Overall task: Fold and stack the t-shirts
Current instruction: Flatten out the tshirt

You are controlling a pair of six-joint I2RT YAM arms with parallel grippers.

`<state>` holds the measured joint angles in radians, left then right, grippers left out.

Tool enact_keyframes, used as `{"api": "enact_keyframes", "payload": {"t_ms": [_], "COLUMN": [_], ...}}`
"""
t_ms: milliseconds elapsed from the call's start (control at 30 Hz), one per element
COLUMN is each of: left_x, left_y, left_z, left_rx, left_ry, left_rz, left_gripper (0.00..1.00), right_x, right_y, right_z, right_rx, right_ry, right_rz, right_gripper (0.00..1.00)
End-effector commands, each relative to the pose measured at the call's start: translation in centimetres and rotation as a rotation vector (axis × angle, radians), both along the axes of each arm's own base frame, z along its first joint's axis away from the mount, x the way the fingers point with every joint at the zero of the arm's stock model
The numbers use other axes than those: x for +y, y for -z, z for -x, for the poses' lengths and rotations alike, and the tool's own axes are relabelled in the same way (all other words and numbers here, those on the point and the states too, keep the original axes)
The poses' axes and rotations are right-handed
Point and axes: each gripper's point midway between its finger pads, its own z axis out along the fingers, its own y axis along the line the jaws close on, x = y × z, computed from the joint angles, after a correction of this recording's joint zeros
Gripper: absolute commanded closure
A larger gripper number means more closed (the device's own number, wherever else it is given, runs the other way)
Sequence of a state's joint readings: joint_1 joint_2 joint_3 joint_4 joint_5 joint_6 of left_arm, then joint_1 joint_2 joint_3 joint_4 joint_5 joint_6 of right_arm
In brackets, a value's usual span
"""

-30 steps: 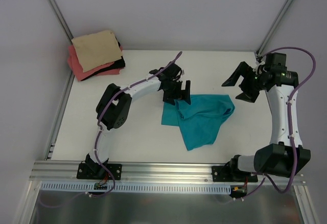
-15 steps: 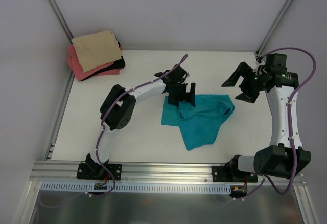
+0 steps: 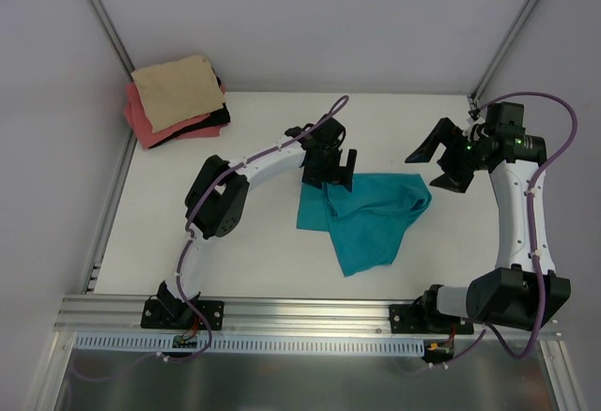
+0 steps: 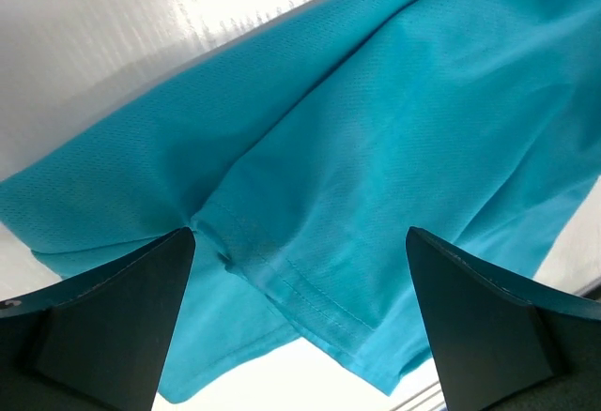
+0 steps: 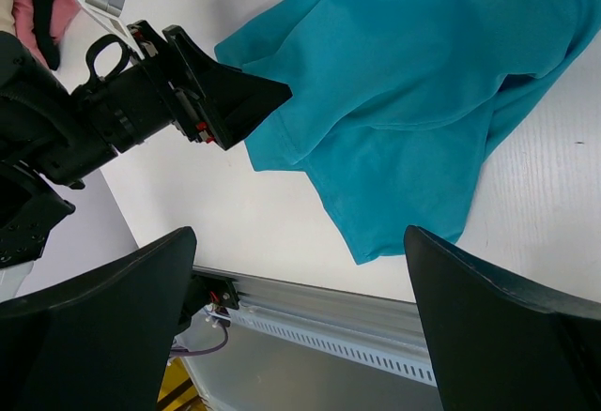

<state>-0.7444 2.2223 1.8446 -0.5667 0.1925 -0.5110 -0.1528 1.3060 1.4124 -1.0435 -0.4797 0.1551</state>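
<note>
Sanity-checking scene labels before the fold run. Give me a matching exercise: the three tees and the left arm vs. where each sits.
Things:
1. teal cotton t-shirt
2. tan-beige folded cotton t-shirt
3. coral-pink cotton t-shirt
4. white-and-black left arm

Places:
A. under the tan one in the corner stack
B. reaching over the teal shirt's far-left edge
C. crumpled, mid-table
D. top of the far-left corner stack

Pairs: 1-C, 2-D, 3-A, 4-B

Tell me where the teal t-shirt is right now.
In the top view the teal t-shirt lies crumpled near the table's middle. The left gripper hangs over its far left corner, and the right gripper stands apart to its right.
</note>
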Motion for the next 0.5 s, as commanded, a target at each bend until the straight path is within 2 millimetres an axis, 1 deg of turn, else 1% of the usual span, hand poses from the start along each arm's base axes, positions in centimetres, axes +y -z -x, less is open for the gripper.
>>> {"api": "enact_keyframes", "payload": {"t_ms": [0,100,233,400,433,467], "left_x": [1.2,1.0,1.3,2.1,2.1,2.5], "left_y": [-2.7,-2.6,-2.1,-3.2,-3.8,-3.5], "left_z": [0.0,0.3,-0.1,-0.9,-1.1,-1.0], "left_rx": [-0.076,-0.065,-0.079,-0.126,-0.150,-0.154], "left_ry": [0.013,0.013,0.002,-0.014,-0.005,-0.010], "left_rz": [-0.007,0.007,-0.006,-0.001,0.010,-0.006], "left_gripper": [0.01,0.01,0.01,0.01,0.01,0.01], "right_x": [0.4,0.4,0.4,0.3,0.4,0.4], "right_y": [-1.2,-1.3,-1.3,-1.3,-1.3,-1.3], "right_z": [0.2,0.1,0.1,0.3,0.3,0.3], "right_rx": [-0.040,-0.041,-0.040,-0.040,-0.040,-0.040], "right_ry": [0.001,0.002,0.002,0.002,0.001,0.002], "right_rz": [-0.025,-0.027,-0.028,-0.023,-0.026,-0.027], "right_gripper": [0.01,0.00,0.01,0.01,0.00,0.01]}}
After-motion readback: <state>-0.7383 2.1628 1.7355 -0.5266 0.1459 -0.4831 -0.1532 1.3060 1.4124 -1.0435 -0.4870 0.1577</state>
